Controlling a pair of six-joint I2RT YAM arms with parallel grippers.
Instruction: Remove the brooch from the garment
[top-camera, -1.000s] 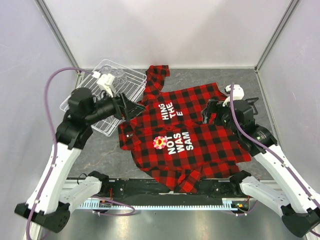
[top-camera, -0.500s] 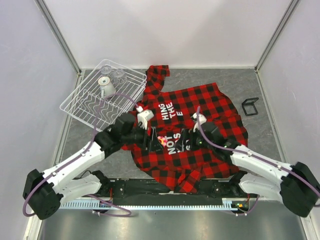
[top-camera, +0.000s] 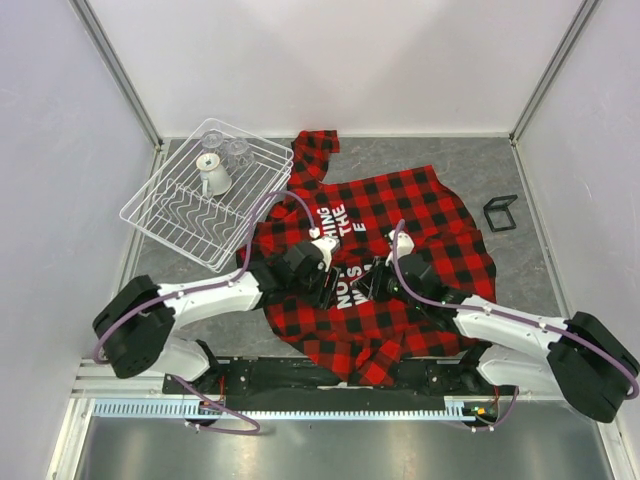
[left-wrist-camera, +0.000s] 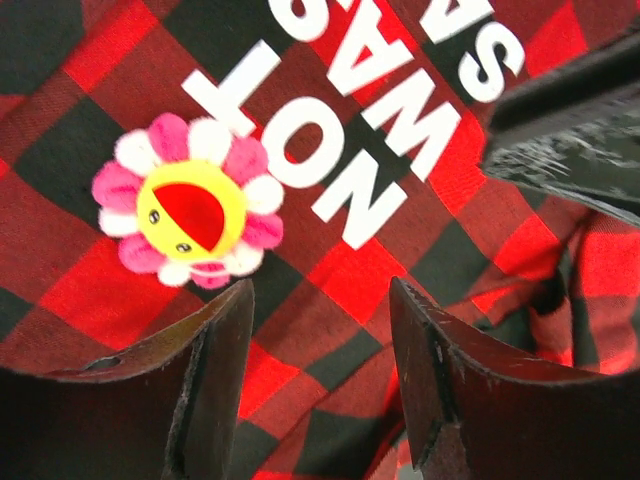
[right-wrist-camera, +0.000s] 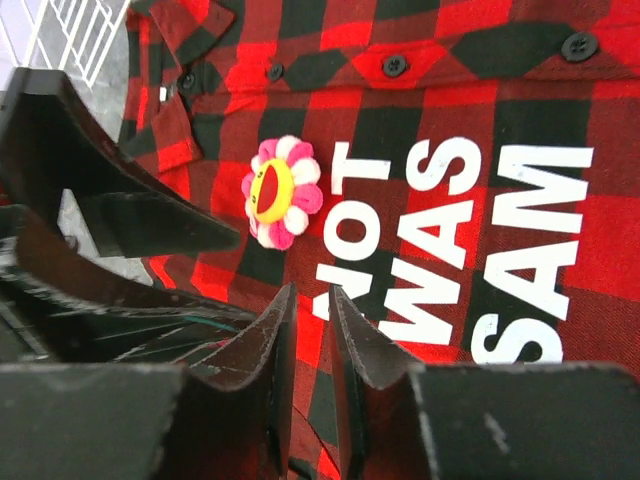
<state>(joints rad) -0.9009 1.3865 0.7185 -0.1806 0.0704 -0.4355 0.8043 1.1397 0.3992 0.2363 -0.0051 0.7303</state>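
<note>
The garment (top-camera: 410, 205), a red-and-black plaid shirt with white lettering, lies spread on the table. The brooch (left-wrist-camera: 190, 213), a pink-petalled flower with a yellow centre, is pinned beside the word NOT. My left gripper (left-wrist-camera: 320, 300) is open low over the plaid, its left fingertip (left-wrist-camera: 238, 305) just below the brooch, with nothing between the jaws. My right gripper (right-wrist-camera: 312, 300) is a short way below the brooch (right-wrist-camera: 282, 192), its jaws only a narrow slit apart with red cloth showing in it; whether cloth is pinched is unclear. In the top view both grippers (top-camera: 325, 285) (top-camera: 365, 285) meet mid-shirt and cover the brooch.
A white wire rack (top-camera: 170, 215) holding a cup (top-camera: 215, 178) stands at the back left, touching the shirt's sleeve. A small black frame (top-camera: 500, 212) lies on the grey tabletop at the right. The cloth is wrinkled beside the right gripper's finger (left-wrist-camera: 570, 130).
Both arms have swung in from the shirt's sides and down onto its middle. The right jaws have closed from wide to a narrow slit. The left jaws have narrowed slightly.
</note>
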